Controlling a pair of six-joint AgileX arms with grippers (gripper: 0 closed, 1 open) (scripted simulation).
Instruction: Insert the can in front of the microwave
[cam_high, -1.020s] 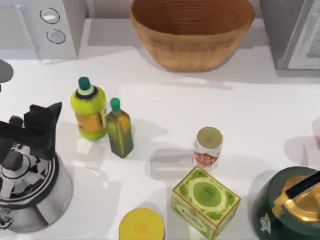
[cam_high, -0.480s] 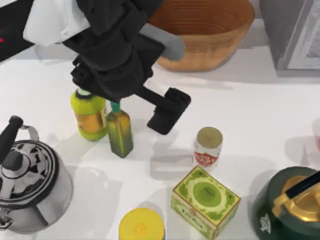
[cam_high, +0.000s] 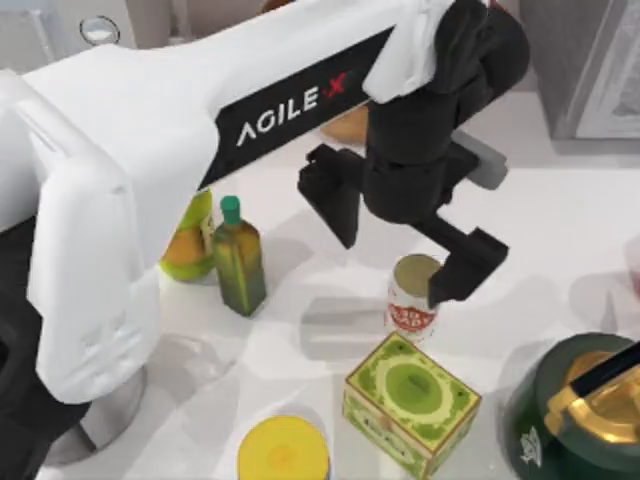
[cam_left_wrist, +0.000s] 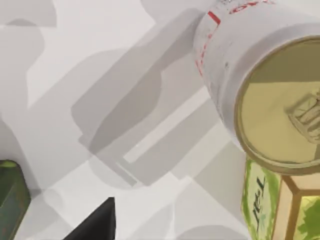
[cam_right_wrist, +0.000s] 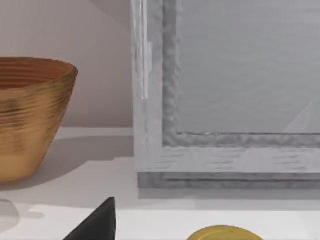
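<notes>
The can (cam_high: 413, 300), a small white tin with a red emblem and a tan-gold top, stands upright right of the table's middle. My left arm reaches across from the left. Its left gripper (cam_high: 395, 268) hovers open over the can, one finger left of it and the other at its right side. The left wrist view looks down on the can (cam_left_wrist: 265, 95) from close by, with one dark fingertip (cam_left_wrist: 97, 225) at the picture's edge. The microwave (cam_high: 100, 30) stands at the back left, mostly hidden by the arm. My right arm is parked at the right.
A green tea box (cam_high: 410, 400) sits just in front of the can. Two green bottles (cam_high: 240, 260) stand to its left. A yellow-topped container (cam_high: 283, 450), a dark green teapot (cam_high: 570, 420), a wicker basket (cam_right_wrist: 30, 115) and a darker grey appliance (cam_high: 590, 70) surround the area.
My left arm has swung from the table's left side across to the right. Its gripper moved from near the bottles to above the can. The can has not moved.
</notes>
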